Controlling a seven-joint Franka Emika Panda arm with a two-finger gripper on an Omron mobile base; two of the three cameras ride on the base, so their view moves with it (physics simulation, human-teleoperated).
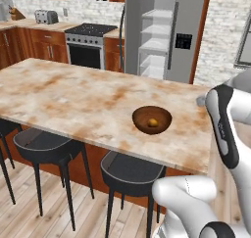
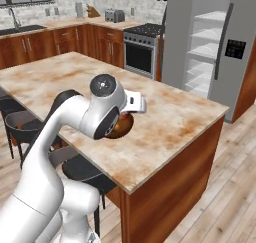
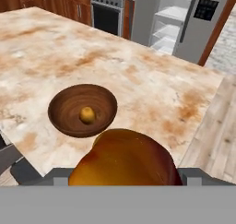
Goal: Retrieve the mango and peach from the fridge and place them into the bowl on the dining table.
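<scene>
A large orange-brown mango [image 3: 126,158] sits between the fingers of my gripper [image 3: 122,177], which is shut on it, a little above the dining table [image 3: 152,80] and just short of the bowl. The dark-brown bowl [image 3: 64,103] stands on the table near its end and holds a small yellow-orange peach [image 3: 87,114]. From the left base view the bowl [image 1: 139,115] shows the peach [image 1: 153,122] inside. In the right base view my arm hides most of the bowl [image 2: 124,127]. The fridge [image 1: 184,36] stands beyond the table with one door open on white shelves.
Grey-black stools [image 1: 41,144] [image 1: 132,171] line the table's near side. A stove [image 1: 88,41] and a toaster [image 1: 45,16] are on the back wall counters. The table's end [image 2: 220,109] drops to wooden floor [image 3: 216,140] towards the fridge [image 2: 235,47].
</scene>
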